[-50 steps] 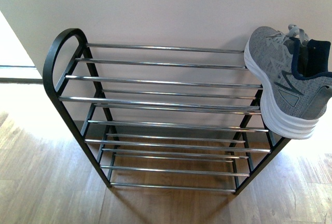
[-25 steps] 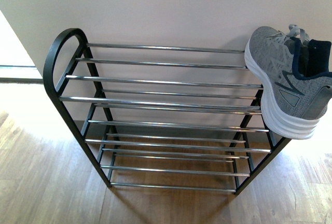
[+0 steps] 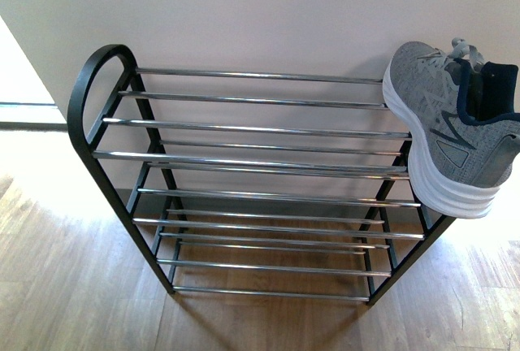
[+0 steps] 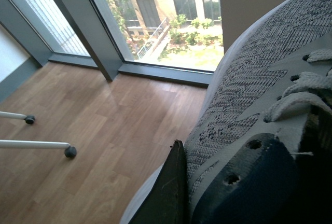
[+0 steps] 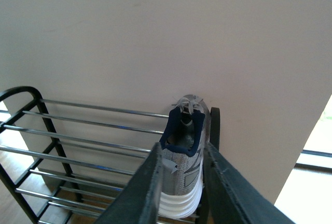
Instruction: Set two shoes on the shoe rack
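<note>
Wood floor [image 3: 65, 286], nothing has shifted. The right gripper [image 5: 182, 147] hangs spread, and the first shoe [image 3: 455, 132] stays on the shoe rack [image 3: 96, 71] at its top-right end, so it seems placed. The left gripper [image 4: 177, 182] clamps the second shoe [image 4: 249, 89], not yet racked.

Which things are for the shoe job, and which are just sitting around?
For the job: rack, shoe on it, other shoe.
Just around: wooden floor, window, wall, wheeled legs.
</note>
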You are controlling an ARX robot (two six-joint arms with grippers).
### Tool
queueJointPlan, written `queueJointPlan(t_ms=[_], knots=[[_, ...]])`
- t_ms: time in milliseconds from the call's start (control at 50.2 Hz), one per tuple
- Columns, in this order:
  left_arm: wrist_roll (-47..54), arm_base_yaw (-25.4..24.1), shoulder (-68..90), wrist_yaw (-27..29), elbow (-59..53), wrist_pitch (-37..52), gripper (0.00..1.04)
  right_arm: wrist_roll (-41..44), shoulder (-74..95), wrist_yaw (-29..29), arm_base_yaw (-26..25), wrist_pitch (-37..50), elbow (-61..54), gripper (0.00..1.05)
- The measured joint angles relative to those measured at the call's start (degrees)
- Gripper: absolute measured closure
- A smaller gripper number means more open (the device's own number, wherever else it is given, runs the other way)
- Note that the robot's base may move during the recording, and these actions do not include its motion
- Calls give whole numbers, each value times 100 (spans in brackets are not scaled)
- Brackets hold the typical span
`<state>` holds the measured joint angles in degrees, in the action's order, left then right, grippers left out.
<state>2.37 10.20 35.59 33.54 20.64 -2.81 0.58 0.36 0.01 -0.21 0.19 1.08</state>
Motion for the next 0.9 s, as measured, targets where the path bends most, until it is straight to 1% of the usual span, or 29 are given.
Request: queueJointPlan(t_ms=[80, 100, 120, 139, 159, 179, 219, 279, 339, 359, 438, 617, 737, 896], knots=[[-562, -39, -15, -789, 55, -302, 103, 0, 0, 2, 0, 0, -2, 62], [-850, -61, 9, -1080, 125, -444, 103, 0, 0, 0, 0, 0, 0, 59], [-1062, -63, 39, -1222, 184, -527, 103, 0, 0, 0, 0, 0, -2, 54], [-1451, -68, 107, -1545, 282, -627, 103, 0, 0, 0, 0, 0, 0, 50], [-1624, -68, 166, -1703, 358, -671, 103, 0, -2, 2, 0, 0, -2, 45], [-2020, -68, 267, -1923, 474, -688, 103, 0, -2, 0, 0, 0, -2, 41], [-2529, -22, 483, -2162, 680, -651, 103, 0, -2, 0, 0, 0, -2, 33], [-3093, 114, 866, -2317, 944, -448, 103, 0, -2, 2, 0, 0, 0, 21], [-3488, 275, 1303, -2312, 1143, -214, 103, -2, -2, 0, 0, 0, -2, 9], [-3644, 319, 1429, -2358, 1187, -146, 103, -2, -2, 0, 0, 0, 0, 8], [-4100, 492, 2006, -2490, 1305, 181, 103, -2, -2, 0, 0, 0, 0, 9], [-4590, 752, 3130, -2660, 1606, 577, 103, -2, -2, 0, 0, 0, -2, 9], [-4763, 979, 4076, -2975, 2020, 765, 103, -2, -2, 0, 0, 0, -2, 9], [-4857, 1071, 5191, -3504, 2485, 931, 103, -2, -2, 2, 0, 0, 0, 9]])
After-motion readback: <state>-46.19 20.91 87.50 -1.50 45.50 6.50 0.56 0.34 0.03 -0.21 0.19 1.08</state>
